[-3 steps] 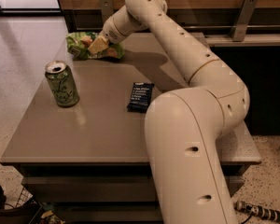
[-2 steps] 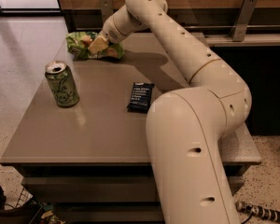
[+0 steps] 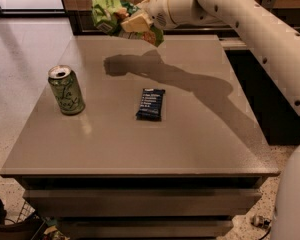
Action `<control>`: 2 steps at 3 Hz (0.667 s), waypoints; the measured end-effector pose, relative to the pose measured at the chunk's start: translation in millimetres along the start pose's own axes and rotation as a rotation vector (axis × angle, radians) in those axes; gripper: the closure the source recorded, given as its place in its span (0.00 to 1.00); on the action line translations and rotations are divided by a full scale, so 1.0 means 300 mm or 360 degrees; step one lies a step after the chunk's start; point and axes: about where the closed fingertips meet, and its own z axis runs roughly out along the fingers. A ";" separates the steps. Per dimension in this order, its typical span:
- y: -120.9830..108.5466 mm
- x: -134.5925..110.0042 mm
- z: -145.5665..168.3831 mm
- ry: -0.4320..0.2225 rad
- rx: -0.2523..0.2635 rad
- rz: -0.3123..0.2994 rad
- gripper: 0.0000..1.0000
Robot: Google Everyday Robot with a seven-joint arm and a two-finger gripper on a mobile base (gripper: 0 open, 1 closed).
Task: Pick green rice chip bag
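Observation:
The green rice chip bag (image 3: 108, 15) is a wrinkly light-green foil bag. It hangs in the air above the far edge of the grey table (image 3: 190, 139), clear of the top, and casts a shadow on it. My gripper (image 3: 132, 23) is shut on the bag's right part and holds it up. The white arm reaches in from the upper right.
A green drink can (image 3: 65, 90) stands upright at the table's left side. A flat dark blue bar wrapper (image 3: 151, 104) lies near the table's middle. A dark counter edge runs behind the table at the right. Speckled floor lies to the left.
The bag rested on the table's far edge with my gripper at it. Now it is lifted off the table in my gripper.

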 end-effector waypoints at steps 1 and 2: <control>-0.008 -0.031 -0.075 -0.0065 0.0033 -0.0017 1.00; -0.012 -0.037 -0.096 -0.0081 0.0042 -0.0020 1.00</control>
